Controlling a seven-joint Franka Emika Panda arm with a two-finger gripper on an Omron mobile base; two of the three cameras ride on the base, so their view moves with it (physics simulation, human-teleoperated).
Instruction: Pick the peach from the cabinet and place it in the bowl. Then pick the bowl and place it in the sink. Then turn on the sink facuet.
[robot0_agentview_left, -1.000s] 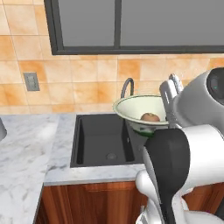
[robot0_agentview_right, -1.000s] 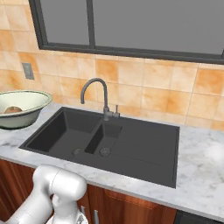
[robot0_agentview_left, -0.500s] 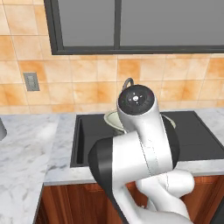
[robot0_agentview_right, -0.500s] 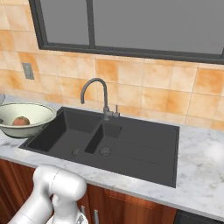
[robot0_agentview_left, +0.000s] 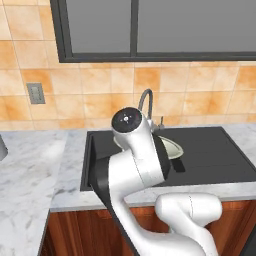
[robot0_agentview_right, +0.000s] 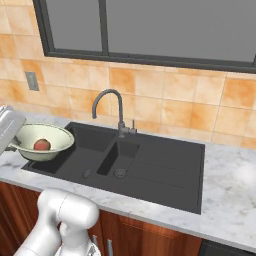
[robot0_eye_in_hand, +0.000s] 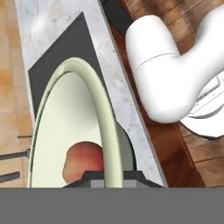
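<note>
pincer (robot0_eye_in_hand: 107, 178) clamping cream bowl (robot0_agentview_right: 50, 138), reddish peach (robot0_agentview_right: 42, 145) inside

cream-green bowl (robot0_agentview_right: 52, 137), red peach (robot0_agentview_right: 42, 145), matte blk sink (robot0_agentview_right: 150, 170), white marble counter (robot0_agentview_right: 235, 210)

The left base view looks forward and down from behind the white arm, which rises in the foreground and covers much of the rectangular matte black sink (robot0_agentview_left: 210, 157) set in the white marble table (robot0_agentview_left: 35, 165). The right base view faces the same wall of orange tiles from the other side, a little farther back, with the whole sink (robot0_agentview_right: 150, 165) and the tall dark grey gooseneck faucet (robot0_agentview_right: 112, 107) open to sight. Both share the sink, the faucet (robot0_agentview_left: 146, 102) and the dark-framed window. The hand view sits very close above the rim of the wide cream-white bowl (robot0_eye_in_hand: 103, 118), rolled sideways, looking down along it past the table edge.
</note>
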